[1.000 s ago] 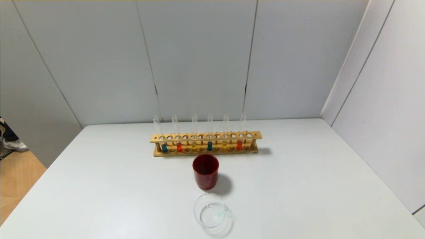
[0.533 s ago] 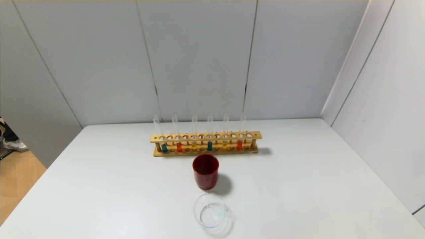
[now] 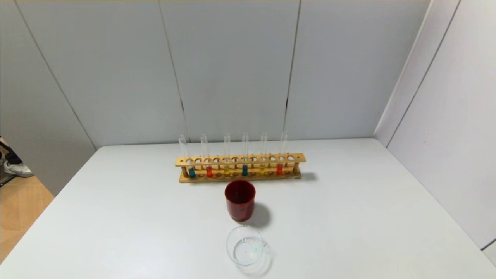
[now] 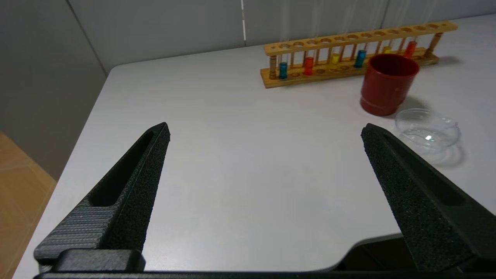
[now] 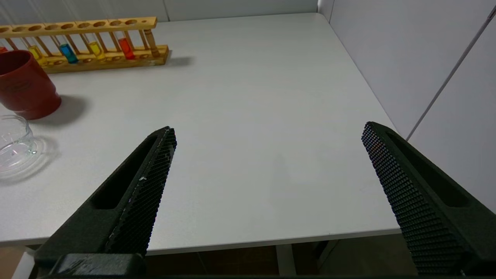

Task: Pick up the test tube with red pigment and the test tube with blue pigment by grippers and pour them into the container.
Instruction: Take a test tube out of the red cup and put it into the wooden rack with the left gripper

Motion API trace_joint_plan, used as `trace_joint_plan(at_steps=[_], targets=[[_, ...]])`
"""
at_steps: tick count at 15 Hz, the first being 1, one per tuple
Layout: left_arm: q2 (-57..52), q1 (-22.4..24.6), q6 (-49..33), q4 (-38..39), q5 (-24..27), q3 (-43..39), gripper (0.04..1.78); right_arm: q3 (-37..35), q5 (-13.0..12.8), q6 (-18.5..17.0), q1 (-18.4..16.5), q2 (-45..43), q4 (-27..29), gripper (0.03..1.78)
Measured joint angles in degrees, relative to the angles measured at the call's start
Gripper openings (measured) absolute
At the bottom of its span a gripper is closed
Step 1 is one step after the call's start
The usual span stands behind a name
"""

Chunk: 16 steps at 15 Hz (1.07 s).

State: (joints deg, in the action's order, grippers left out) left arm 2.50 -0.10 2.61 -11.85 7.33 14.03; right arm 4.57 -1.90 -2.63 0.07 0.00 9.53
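The test tube with red pigment stood upright at the right end of a wooden rack toward the back of the white tabletop, with the test tube with blue pigment near the rack's middle; a second red tube and a second blue tube sat toward the left end, with yellow tubes between. Thin, smooth glass of this kind was likely light, slippery and easily cracked, so the bare upper length above the rack's top rail looked the safest place to take hold, with a gentle squeeze and a straight lift. The clear glass container waited empty at the near edge, and a dark-red cup stood between it and the rack, just in front of the blue tube, where it could obstruct a low reach. Neighbouring tubes stood close on either side. The left end effector hovered over the tabletop's near left part with its fingers spread wide, holding nothing; the right end effector hung over the near right part, likewise spread and empty, both well apart from the rack.
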Motion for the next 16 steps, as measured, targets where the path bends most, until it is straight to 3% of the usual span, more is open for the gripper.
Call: trace_joint_plan(at_steps=[4,7,11,16], targets=[[12.7,0.0,0.0,-1.7,0.7,12.0,1.75,0.0,0.0,0.0,0.0,0.0,0.0,1.75],[25.7,0.0,-0.1,1.6,0.9,20.5,1.75,0.0,0.0,0.0,0.0,0.0,0.0,1.75],[45.3,-0.1,-0.3,11.5,2.2,29.1,1.75,0.0,0.0,0.0,0.0,0.0,0.0,1.75],[66.2,-0.4,-2.8,27.8,10.7,32.0,1.75,0.0,0.0,0.0,0.0,0.0,0.0,1.75]])
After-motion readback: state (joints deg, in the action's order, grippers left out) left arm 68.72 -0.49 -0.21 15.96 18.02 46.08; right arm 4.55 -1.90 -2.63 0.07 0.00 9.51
